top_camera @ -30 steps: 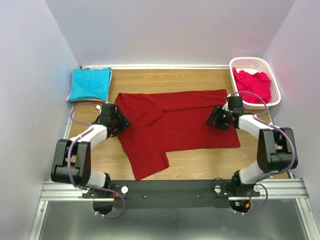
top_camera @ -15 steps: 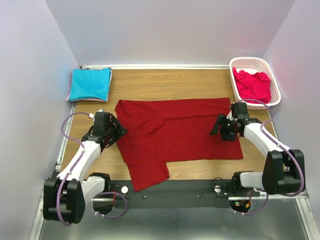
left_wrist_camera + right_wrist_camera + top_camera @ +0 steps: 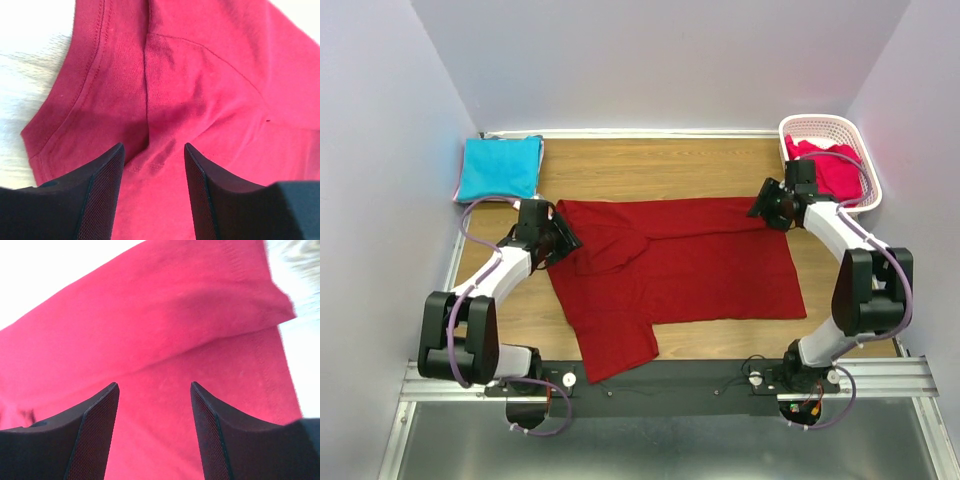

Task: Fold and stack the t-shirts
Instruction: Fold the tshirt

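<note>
Top external: white basket (image 3: 820,120) holds the pinkish-red t-shirt (image 3: 842,180).

dark red t-shirt (image 3: 210,90) below left gripper (image 3: 152,150): matt knit cloth, stitched hems | pads (image 3: 102,195): black, fine-meshed | table (image 3: 650,165): smooth wood grain | basket (image 3: 825,120) beside right gripper (image 3: 765,206): white latticed plastic

We see a wooden table (image 3: 720,160). The dark red t-shirt (image 3: 690,265) lies spread between left gripper (image 3: 563,240) and right gripper (image 3: 763,208), under both. A folded turquoise t-shirt (image 3: 500,168) lies beyond the left, and a white basket (image 3: 817,121) just beyond the right.
</note>
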{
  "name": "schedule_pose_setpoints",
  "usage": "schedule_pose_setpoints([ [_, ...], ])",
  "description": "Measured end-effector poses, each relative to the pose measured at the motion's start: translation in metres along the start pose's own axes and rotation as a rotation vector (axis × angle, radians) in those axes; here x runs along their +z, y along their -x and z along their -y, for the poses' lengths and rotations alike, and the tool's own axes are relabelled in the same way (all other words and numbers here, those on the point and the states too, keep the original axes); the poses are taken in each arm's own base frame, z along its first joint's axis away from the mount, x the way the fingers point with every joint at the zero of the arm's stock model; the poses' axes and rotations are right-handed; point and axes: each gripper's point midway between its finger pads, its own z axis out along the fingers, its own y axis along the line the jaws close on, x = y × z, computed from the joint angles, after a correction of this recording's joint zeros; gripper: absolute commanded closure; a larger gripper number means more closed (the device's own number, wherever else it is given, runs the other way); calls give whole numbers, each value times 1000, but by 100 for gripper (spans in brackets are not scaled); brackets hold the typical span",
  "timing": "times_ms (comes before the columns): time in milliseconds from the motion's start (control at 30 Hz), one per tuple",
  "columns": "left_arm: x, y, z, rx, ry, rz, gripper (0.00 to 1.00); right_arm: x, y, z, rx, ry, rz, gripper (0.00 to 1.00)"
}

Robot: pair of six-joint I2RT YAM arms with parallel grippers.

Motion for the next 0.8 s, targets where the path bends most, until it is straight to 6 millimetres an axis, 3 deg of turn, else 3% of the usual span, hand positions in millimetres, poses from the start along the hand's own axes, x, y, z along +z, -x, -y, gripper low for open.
schedule_pose_setpoints([
  [233,14,-10,-1,39,-6,-44,51,26,1,28,68,-71,-15,36],
  [433,21,-22,0,71,-15,-87,77,33,15,61,140,-124,13,38],
  [500,21,-22,3,80,-25,-85,90,36,19,65,152,-128,23,41],
  [600,21,-22,4,90,-29,-84,100,45,16,66,162,-126,14,41],
  [800,20,-21,4,95,-31,-81,100,55,8,63,181,-102,-18,44],
])
